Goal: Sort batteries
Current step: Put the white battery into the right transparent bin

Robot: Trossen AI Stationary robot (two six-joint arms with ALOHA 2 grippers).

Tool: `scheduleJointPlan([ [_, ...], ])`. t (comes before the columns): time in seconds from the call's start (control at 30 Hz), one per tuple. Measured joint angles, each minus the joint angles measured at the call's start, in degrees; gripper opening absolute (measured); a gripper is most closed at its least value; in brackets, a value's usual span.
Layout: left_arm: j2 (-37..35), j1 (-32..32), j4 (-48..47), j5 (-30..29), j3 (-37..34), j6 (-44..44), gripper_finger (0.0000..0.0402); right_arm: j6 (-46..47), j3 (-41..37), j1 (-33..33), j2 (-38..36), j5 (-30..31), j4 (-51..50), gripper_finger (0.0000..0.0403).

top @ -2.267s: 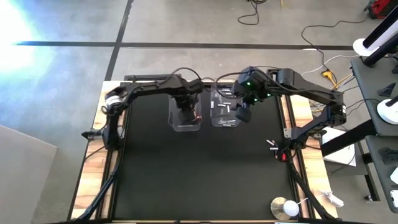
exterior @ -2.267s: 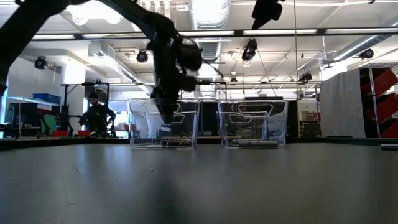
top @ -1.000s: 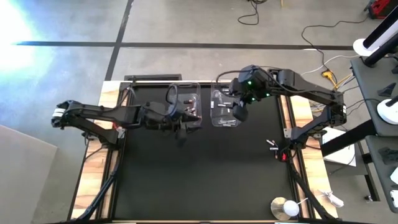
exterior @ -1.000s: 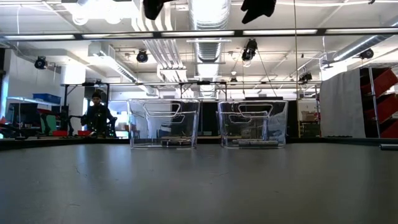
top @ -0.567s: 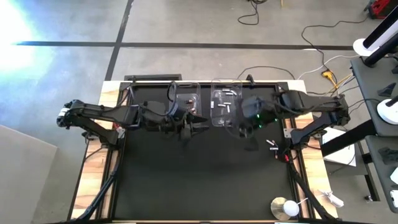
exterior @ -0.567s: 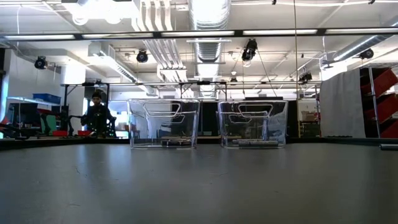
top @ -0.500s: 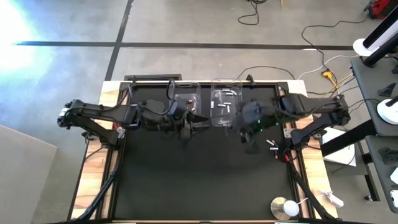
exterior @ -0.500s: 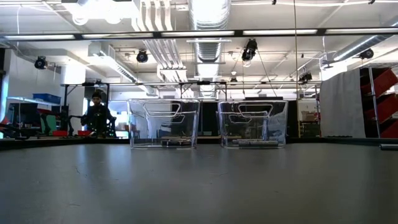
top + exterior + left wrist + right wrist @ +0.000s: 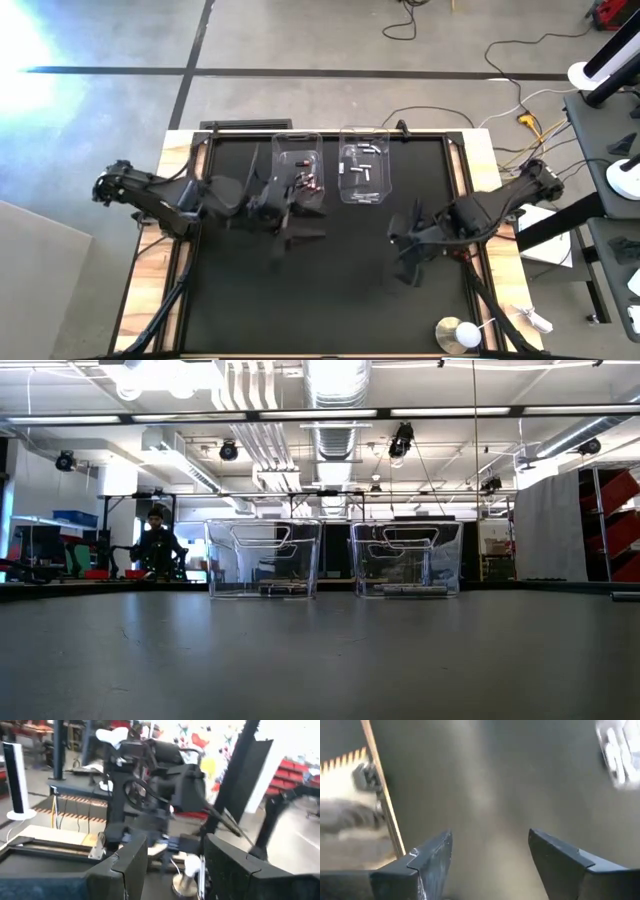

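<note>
1. Left gripper [image 9: 300, 222] hovers released, empty, near the surface's [image 9: 340, 290] middle.
2. Right gripper [image 9: 405, 250] hovers released, empty, toward the right edge.
3. Batteries [image 9: 362, 170] lie in two clear tubs [image 9: 297, 160] at the far edge.

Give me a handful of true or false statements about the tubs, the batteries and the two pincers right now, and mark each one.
1. Two clear plastic rectangular tubs stand side by side at the table's far edge. True.
2. The left pincer grips a battery. False: its fingers stand open with nothing between them.
3. The white and silver cylinder batteries lie in the right-hand tub. True.
4. The right pincer reaches into a tub. False: it is open over the bare black table mat, away from both tubs.
</note>
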Motion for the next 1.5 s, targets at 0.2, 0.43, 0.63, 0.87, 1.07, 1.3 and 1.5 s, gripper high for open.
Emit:
scheduleJointPlan([
  [0.2, -2.72, -6.26, -8.68, 0.03, -0.33, 1.10, 0.0173, 18.65, -2.23, 0.88, 1.51, 2.59, 0.97, 0.0277],
  [0.43, -3.49, -11.65, -12.49, -1.03, -2.01, 2.79, 0.0173, 29.41, -2.77, 1.92, 3.95, 2.51, 1.12, 0.0299],
  [0.63, -5.53, -15.71, -11.54, -4.37, -7.80, 0.42, 0.0173, 29.47, -3.62, -0.64, 6.00, 2.34, -0.09, 0.0315],
  [0.87, -11.36, -16.78, -5.16, -9.21, -18.02, -6.23, 0.0173, 25.40, -6.99, -5.39, 4.75, 1.72, -5.56, 0.0329],
  [1.07, -16.41, -16.82, -1.91, -15.03, -24.32, -8.36, 0.0173, 17.65, -15.16, -5.86, 2.81, -1.54, -6.77, 0.0323],
  [1.3, -19.52, -16.50, -1.05, -19.51, -26.64, -8.28, 0.0173, 7.37, -29.82, -9.33, 2.48, -9.58, -6.69, 0.0301],
  [1.5, -19.85, -15.14, -0.98, -19.95, -26.67, -7.53, 0.0173, 1.31, -39.73, -15.67, 2.46, -11.33, -2.73, 0.0273],
])
